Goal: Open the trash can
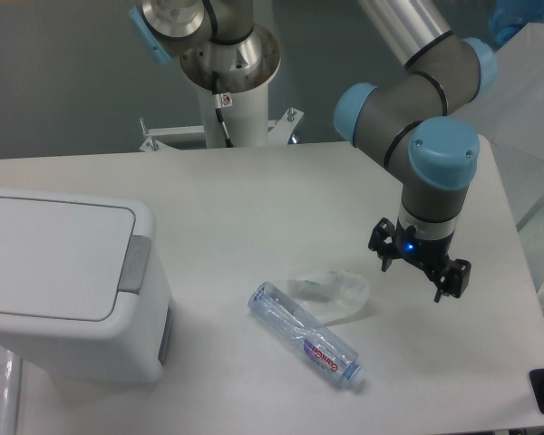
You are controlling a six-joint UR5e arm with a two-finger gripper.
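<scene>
Fingers [410,278] spread wide, empty; trash can [68,281] shut.

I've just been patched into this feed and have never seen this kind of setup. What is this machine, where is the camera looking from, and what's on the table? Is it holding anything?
There is one picture, from a fixed camera looking down at the table from the front. The grey arm with blue joint caps is the robot; the black two-finger gripper at its tip hangs over the right side of the table, fingers apart, holding nothing. At the left stands the white trash can, lid closed, with a grey push tab on its right edge. Near the middle a clear plastic bottle lies on its side, beside a piece of crumpled clear plastic.
</scene>
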